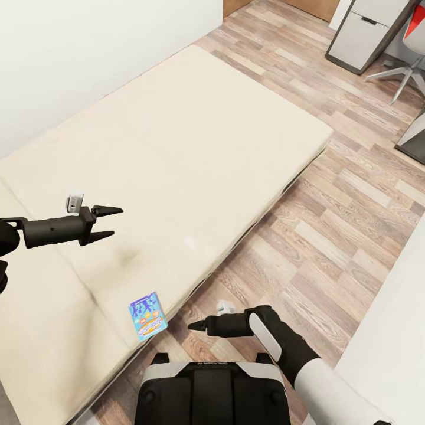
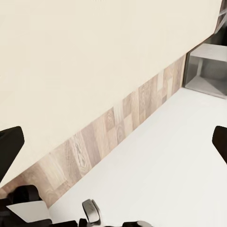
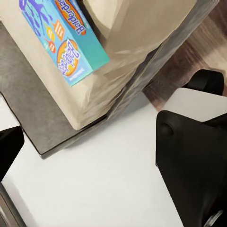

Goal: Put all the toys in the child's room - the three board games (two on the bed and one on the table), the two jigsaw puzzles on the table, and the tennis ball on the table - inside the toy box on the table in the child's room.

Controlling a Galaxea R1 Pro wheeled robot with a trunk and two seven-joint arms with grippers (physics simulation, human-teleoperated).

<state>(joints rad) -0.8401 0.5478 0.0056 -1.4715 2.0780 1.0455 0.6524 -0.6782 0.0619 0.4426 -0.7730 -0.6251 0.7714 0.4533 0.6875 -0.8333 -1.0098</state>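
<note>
Our right gripper (image 1: 195, 325) hangs low over the wood-plank floor (image 1: 330, 236), just off the bed's near edge, its dark fingers pointing toward the mattress. The head view shows them tapering to what looks like one tip, yet the right wrist view has a finger at each side of the picture with open space between, so we cannot tell how far they stand apart. They hold nothing.

Just ahead of that gripper lies the small blue board game (image 1: 147, 316), flat on the bed (image 1: 177, 153), right at the edge and close to the near corner. In the right wrist view the board game (image 3: 64, 40) shows a glossy printed top in blue, orange and yellow, with a teal side band.

We judge it a light, stiff card box with sharp corners and a smooth, possibly slippery skin. Lying flat on a soft cream mattress, it offers little to pinch from above; taking it across its short width, or by the edge nearest the bed's side, seems best.

Our left gripper (image 1: 108, 223) hovers well beyond the box over the middle of the plain mattress, its two pointed fingers spread and empty.
</note>
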